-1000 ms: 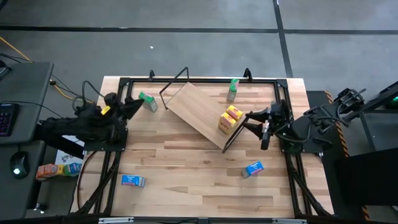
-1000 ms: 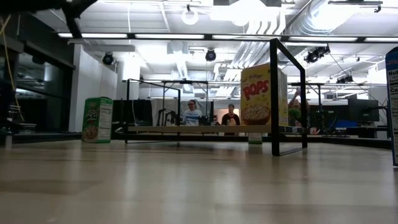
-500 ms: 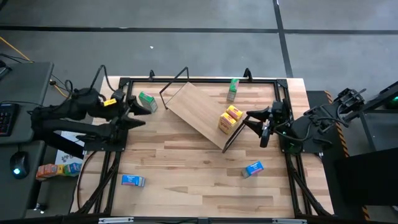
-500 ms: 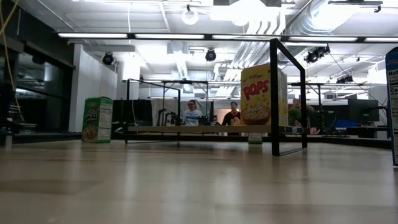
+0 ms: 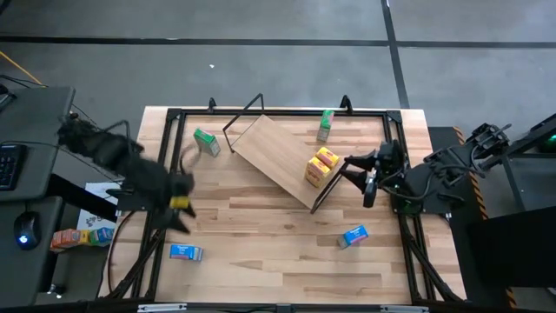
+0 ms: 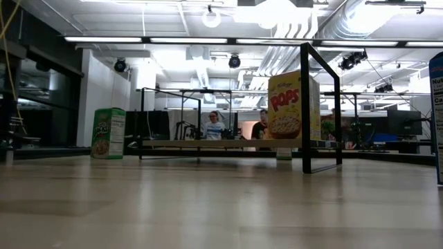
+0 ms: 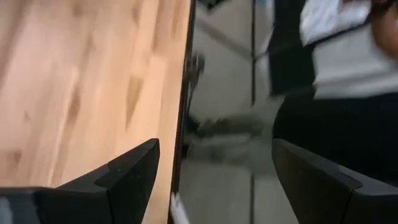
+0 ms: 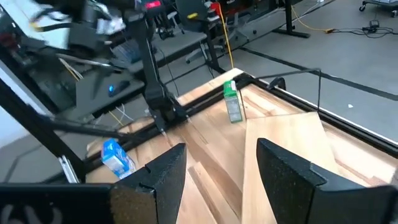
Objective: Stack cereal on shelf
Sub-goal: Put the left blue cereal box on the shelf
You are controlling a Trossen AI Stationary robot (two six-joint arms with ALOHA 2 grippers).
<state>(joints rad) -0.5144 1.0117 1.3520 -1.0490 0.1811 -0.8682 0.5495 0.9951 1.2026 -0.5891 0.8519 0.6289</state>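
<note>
While the left gripper (image 5: 180,205) hangs spread and empty over the table's nine o'clock edge, the right gripper (image 5: 354,170) waits spread at three o'clock beside the shelf (image 5: 274,156) bearing two yellow boxes (image 5: 321,165).

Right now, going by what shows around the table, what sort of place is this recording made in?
Probably a robotics lab or open workshop: exposed ceiling ducts, a black frame rig on the table, and people at workstations behind.
</note>
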